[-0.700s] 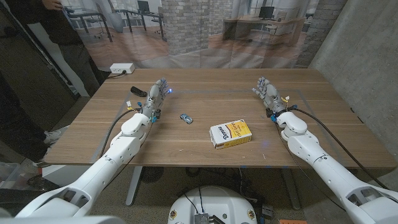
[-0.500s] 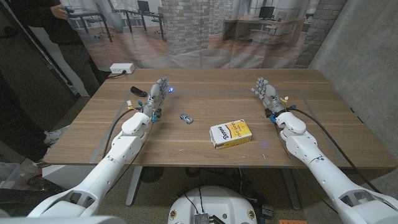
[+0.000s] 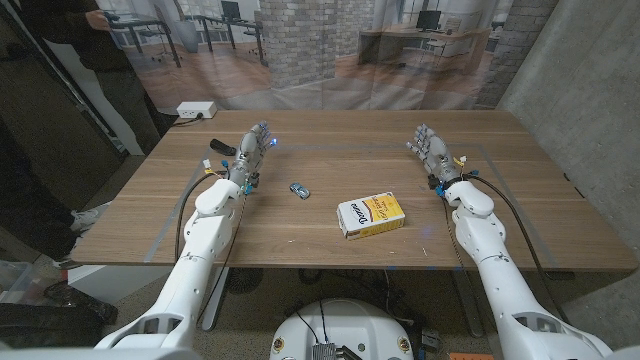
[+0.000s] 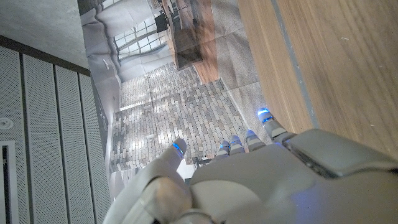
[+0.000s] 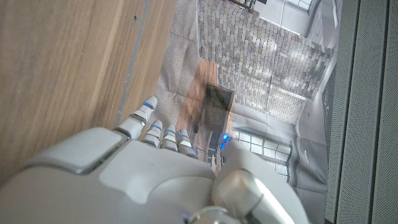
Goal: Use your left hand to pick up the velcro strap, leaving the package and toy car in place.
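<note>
The velcro strap (image 3: 221, 146) is a small dark piece that lies flat near the far left part of the desk (image 3: 330, 235), just beside the fingers of the left hand (image 3: 251, 156). The toy car (image 3: 299, 190) is small and blue-grey and stands near the middle of the desk. The package (image 3: 370, 215), white and yellow, lies flat, slightly turned, near the car.

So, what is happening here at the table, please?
Nothing is held yet. The left hand and right hand are held open above the wooden table, holding nothing. The velcro strap, dark, lies by the left hand near the far edge. The toy car and the yellow package sit untouched in the middle.
</note>
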